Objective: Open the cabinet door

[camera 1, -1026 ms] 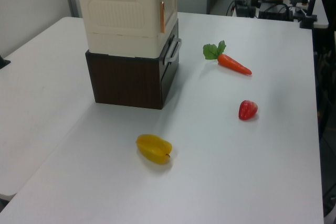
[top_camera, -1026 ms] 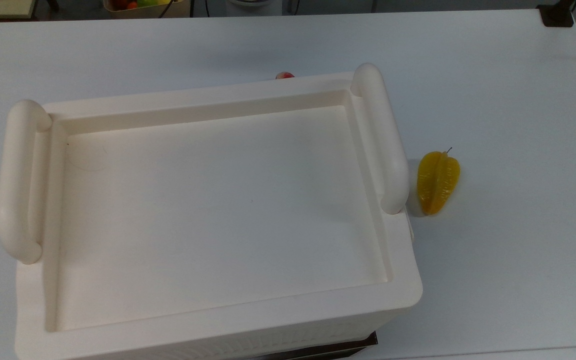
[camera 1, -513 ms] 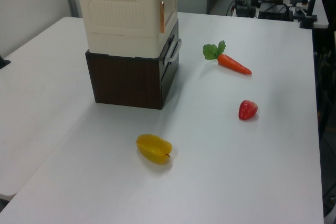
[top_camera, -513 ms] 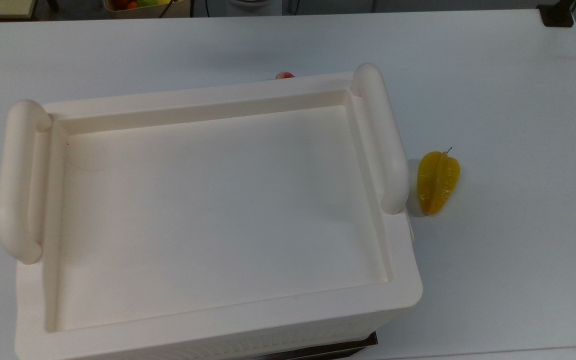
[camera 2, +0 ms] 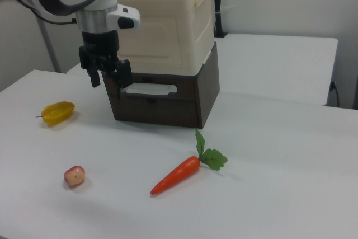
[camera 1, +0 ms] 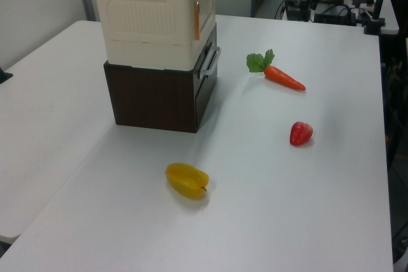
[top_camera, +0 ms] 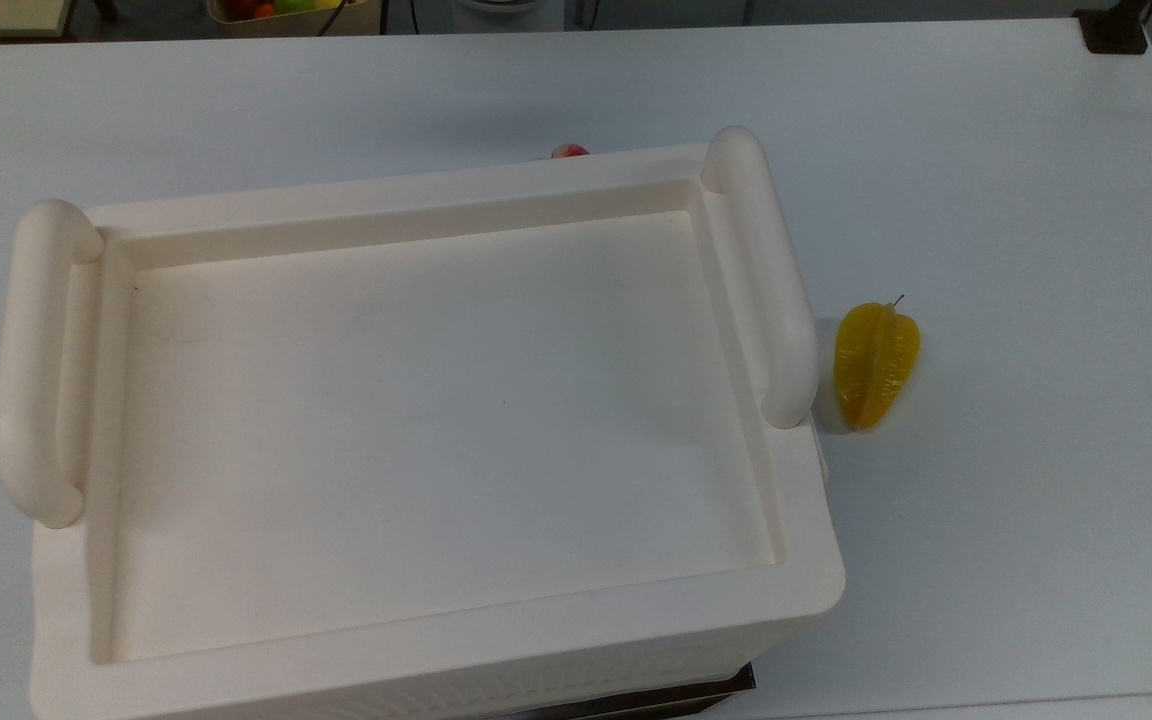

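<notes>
Dark wood-grain with a pale handle: the cabinet door (camera 2: 156, 34) is the flat front panel of the cabinet (camera 2: 168, 26), sitting in the upper middle of the right view, flush and closed as far as I can see. In the left view it's only an edge-on sliver (camera 1: 205, 11) with an orange strip above it. A cream plastic box rests on the cabinet. From the top view you get the recessed tray top (top_camera: 436, 430) with two fat tubular handles (top_camera: 761, 280), and the bottom edge is cut off by the frame.

The gripper (camera 2: 106, 74), black under a white wrist, hangs in front of the upper left corner of the door; its fingers look wide apart with nothing between them, though contact is hard to judge.

Scattered on the white table (camera 2: 268, 194): a ribbed yellow starfruit (top_camera: 876, 365), a glossy carrot (camera 2: 179, 174) and a small red strawberry (camera 1: 301, 133).
</notes>
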`<state>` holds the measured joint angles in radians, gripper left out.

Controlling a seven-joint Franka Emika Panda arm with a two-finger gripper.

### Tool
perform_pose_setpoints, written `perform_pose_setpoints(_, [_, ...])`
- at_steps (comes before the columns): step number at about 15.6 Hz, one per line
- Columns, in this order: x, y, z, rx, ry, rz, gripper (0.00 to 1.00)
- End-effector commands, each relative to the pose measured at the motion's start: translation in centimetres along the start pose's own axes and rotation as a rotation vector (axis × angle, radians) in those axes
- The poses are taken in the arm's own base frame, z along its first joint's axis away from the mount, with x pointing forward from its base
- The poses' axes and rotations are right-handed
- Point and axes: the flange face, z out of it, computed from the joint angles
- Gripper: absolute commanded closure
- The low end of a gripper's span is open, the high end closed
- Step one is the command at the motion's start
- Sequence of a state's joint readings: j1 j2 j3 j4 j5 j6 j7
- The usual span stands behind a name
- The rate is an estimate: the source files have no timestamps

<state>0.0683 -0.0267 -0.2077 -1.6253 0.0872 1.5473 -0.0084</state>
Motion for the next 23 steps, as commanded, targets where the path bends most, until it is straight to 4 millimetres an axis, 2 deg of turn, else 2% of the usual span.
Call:
perform_pose_setpoints(1, [2.5, -1.9, 1.3, 0.018, 0.043, -0.042, 0.0])
perform_pose_setpoints(4, [4.6, -5.8, 1.3, 0.009, 0.088, -0.106, 0.0])
perform_pose_setpoints(7, [5.5, -10.5, 0.1, 0.013, 0.243, -0.185, 0.0])
perform_pose_setpoints(12, [8.5, -17.3, 2.1, 0.03, 0.455, -0.263, 0.0])
perform_pose_setpoints(14, [9.6, -19.9, 3.5, 0.029, 0.53, -0.299, 0.0])
perform_pose_setpoints(17, [10.2, -22.4, 4.7, -0.003, 0.603, -0.354, 0.0])
perform_pose_setpoints(19, [10.7, -22.9, 5.4, -0.049, 0.628, -0.386, 0.0])
perform_pose_setpoints(22, [11.5, -23.4, 4.8, -0.032, 0.668, -0.359, 0.0])
perform_pose_setpoints(23, [11.8, -23.5, 5.1, -0.033, 0.666, -0.353, 0.0])
